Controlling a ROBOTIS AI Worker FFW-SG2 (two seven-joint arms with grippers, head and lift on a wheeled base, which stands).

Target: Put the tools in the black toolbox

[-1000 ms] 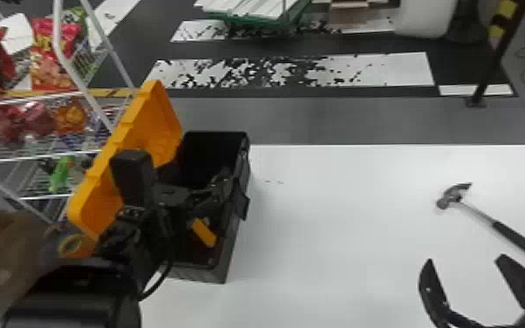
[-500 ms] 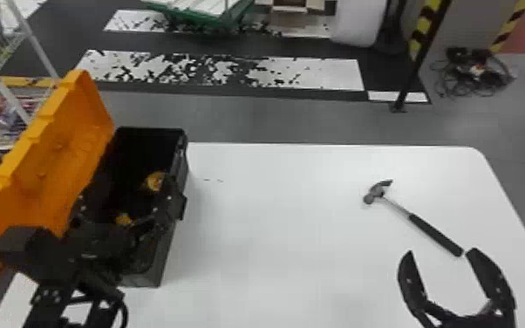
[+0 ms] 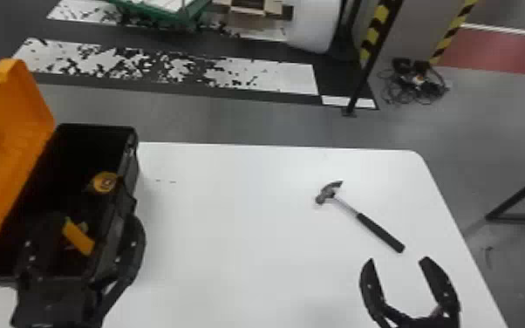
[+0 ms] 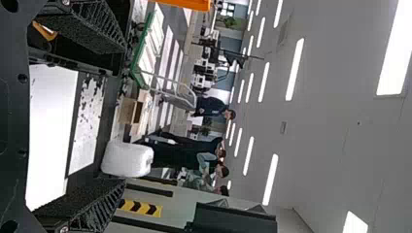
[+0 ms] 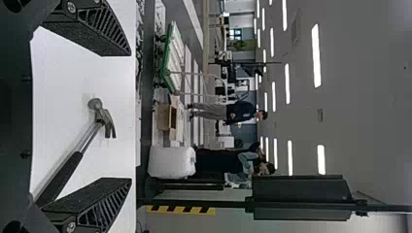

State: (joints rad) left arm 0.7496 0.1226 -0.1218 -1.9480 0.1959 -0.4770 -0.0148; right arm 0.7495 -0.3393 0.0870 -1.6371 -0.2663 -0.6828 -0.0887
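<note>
The hammer point(image 3: 364, 218) lies on the white table with its head toward the back left. My right gripper point(image 3: 397, 261) stands open just in front of its handle, nothing between the fingers. In the right wrist view the hammer point(image 5: 82, 145) shows between the spread fingers of the right gripper point(image 5: 128, 116). The black toolbox point(image 3: 128, 148), lid raised, holds a round yellow-and-black tool point(image 3: 104, 182) and an orange-yellow piece point(image 3: 77, 237). My left gripper point(image 3: 80, 231) is open over the toolbox's near end; the left wrist view shows the left gripper point(image 4: 124, 116) with its fingers apart.
The toolbox's orange lid point(image 3: 8, 144) leans up on the left. The white table point(image 3: 231, 209) ends at a rounded back right corner. Beyond it, on the floor, are a black post point(image 3: 368, 65), a heap of cables point(image 3: 416, 83) and a green cart point(image 3: 161, 15).
The head view has swung to the right, so toolbox and hammer sit farther left in it. The left gripper's fingers now show apart over the toolbox; the hammer remains on the table.
</note>
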